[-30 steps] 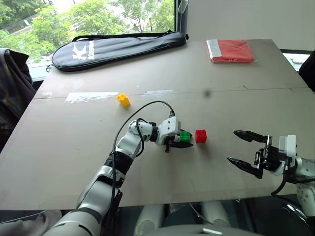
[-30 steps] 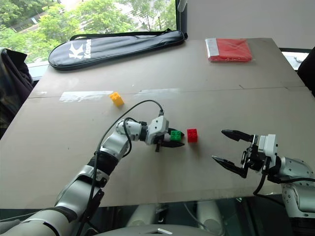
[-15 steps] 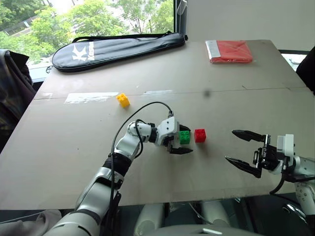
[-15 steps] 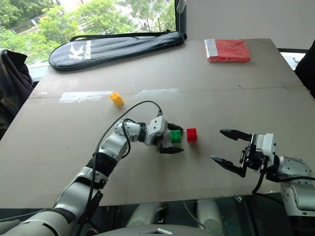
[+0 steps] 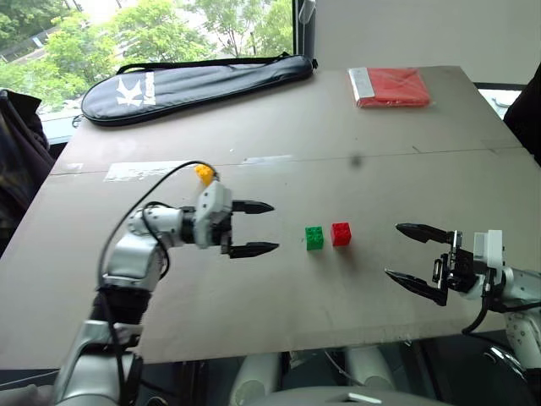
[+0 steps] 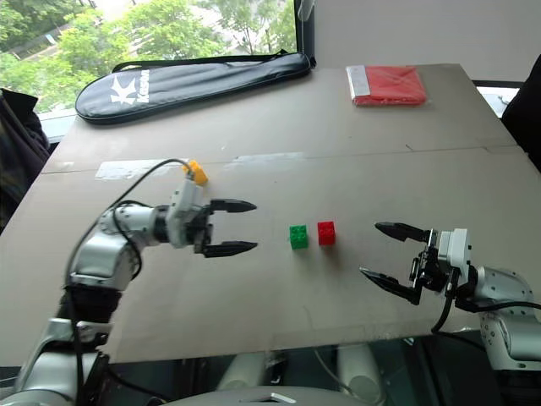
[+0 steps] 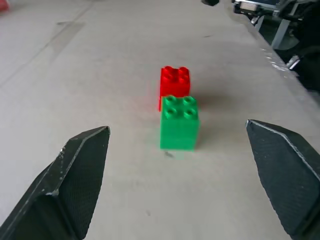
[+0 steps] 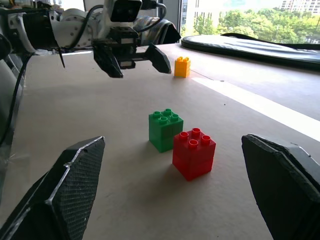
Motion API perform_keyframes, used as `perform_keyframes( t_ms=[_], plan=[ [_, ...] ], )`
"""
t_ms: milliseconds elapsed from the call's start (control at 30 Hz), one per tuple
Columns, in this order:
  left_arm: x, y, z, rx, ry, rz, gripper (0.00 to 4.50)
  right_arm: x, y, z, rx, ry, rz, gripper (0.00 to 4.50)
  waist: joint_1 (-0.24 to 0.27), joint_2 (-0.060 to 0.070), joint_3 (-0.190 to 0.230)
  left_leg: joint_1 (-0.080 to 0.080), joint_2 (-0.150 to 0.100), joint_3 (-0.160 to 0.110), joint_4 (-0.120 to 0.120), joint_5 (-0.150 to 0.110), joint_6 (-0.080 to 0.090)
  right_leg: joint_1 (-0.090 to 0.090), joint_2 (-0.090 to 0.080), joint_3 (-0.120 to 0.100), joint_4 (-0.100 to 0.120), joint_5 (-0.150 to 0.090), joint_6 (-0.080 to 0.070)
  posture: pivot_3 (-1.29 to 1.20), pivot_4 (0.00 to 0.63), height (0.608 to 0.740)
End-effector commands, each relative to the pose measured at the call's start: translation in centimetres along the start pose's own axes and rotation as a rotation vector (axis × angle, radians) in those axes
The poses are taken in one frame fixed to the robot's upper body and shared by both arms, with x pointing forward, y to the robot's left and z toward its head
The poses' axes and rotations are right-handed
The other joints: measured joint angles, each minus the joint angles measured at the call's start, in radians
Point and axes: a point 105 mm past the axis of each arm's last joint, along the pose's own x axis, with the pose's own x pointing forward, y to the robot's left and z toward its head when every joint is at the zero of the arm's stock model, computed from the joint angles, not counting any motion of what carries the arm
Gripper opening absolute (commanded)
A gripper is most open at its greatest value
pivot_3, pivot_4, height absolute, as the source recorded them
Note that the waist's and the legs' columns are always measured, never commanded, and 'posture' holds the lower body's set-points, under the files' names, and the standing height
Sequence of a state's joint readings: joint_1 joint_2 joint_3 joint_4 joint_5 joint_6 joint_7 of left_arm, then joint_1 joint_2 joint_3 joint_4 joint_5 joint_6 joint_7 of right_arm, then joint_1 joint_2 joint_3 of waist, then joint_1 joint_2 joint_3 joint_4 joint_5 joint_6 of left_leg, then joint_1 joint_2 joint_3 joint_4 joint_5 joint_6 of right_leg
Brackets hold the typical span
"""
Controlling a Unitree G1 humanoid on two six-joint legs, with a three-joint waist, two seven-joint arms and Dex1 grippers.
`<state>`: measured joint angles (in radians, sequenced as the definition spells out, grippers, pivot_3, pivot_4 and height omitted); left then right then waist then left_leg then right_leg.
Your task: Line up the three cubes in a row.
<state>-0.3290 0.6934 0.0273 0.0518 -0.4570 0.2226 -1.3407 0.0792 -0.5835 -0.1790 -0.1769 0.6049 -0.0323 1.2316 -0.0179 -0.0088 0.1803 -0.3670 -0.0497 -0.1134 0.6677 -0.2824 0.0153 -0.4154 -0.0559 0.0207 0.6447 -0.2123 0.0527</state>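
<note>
A green cube and a red cube stand side by side, nearly touching, at the middle of the table. The yellow cube lies farther back and to the left, partly behind my left wrist. My left gripper hangs open and empty a little left of the green cube, its fingers pointing right toward it. Near the table's front right edge, my right gripper stands open and empty, pointing left at the red cube.
A long black racket bag lies along the back left of the table. A flat red cloth packet sits at the back right. A strip of pale tape lies left of the yellow cube.
My left gripper opened off the green cube and drew back to the left and up. The green cube stays beside the red one. The right gripper kept still.
</note>
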Motion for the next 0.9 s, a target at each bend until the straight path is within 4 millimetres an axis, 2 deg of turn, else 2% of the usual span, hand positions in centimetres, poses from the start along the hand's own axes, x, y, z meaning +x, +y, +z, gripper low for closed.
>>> perform_keyframes(
  t_ms=[33, 200, 367, 567, 667, 900],
  plan=[
    [-1.8, 3.4, 0.8, 0.023, -0.052, 0.38, 4.44, 0.9, -1.0, 2.4, -0.021, -0.116, -0.046, 4.5, 0.015, 0.0, 0.0, 0.0, 0.0, 0.0, 0.0, 0.0, 0.0, 0.0, 0.0, 0.0, 0.0, 0.0, 0.0, 0.0, 0.15, 0.712],
    [-3.0, 5.4, 0.2, -0.067, -0.149, 0.717, 4.44, 2.0, -2.3, 3.4, 0.0, -0.169, -0.087, 4.5, 0.033, 0.0, 0.0, -0.001, -0.001, -0.002, 0.003, 0.0, 0.0, 0.002, -0.001, -0.002, -0.001, 0.001, 0.002, 0.0, 0.15, 0.712],
    [-4.0, 7.1, -2.0, -0.084, -0.069, 1.06, 4.44, 2.1, -2.9, 3.3, 0.002, -0.158, -0.092, 4.5, 0.032, 0.0, 0.0, -0.001, -0.001, -0.002, 0.002, 0.0, -0.001, 0.001, -0.001, -0.002, -0.001, 0.002, 0.0, 0.0, 0.15, 0.712],
    [-3.6, 9.2, -3.6, -0.084, 0.026, 1.365, 4.44, 2.8, -2.9, 3.2, 0.005, -0.155, -0.073, 4.5, 0.032, -0.001, 0.0, -0.002, -0.002, -0.001, 0.002, 0.0, -0.001, 0.001, 0.0, -0.002, -0.002, 0.003, 0.0, 0.0, 0.15, 0.712],
    [-3.4, 10.4, -3.8, -0.073, 0.059, 1.467, 4.44, 3.0, -3.0, 3.3, 0.0, -0.15, -0.069, 4.5, 0.032, -0.001, 0.0, -0.002, -0.002, -0.002, 0.002, 0.001, -0.001, 0.001, 0.001, -0.003, -0.001, 0.003, 0.001, 0.0, 0.15, 0.712],
    [-1.9, 11.8, -4.7, -0.112, 0.076, 1.532, 4.44, 3.0, -3.3, 3.4, -0.014, -0.147, -0.087, 4.5, 0.031, -0.001, 0.0, -0.002, -0.002, -0.001, 0.002, 0.003, -0.005, 0.0, 0.002, -0.002, -0.001, 0.004, 0.001, 0.0, 0.15, 0.712]
  ],
)
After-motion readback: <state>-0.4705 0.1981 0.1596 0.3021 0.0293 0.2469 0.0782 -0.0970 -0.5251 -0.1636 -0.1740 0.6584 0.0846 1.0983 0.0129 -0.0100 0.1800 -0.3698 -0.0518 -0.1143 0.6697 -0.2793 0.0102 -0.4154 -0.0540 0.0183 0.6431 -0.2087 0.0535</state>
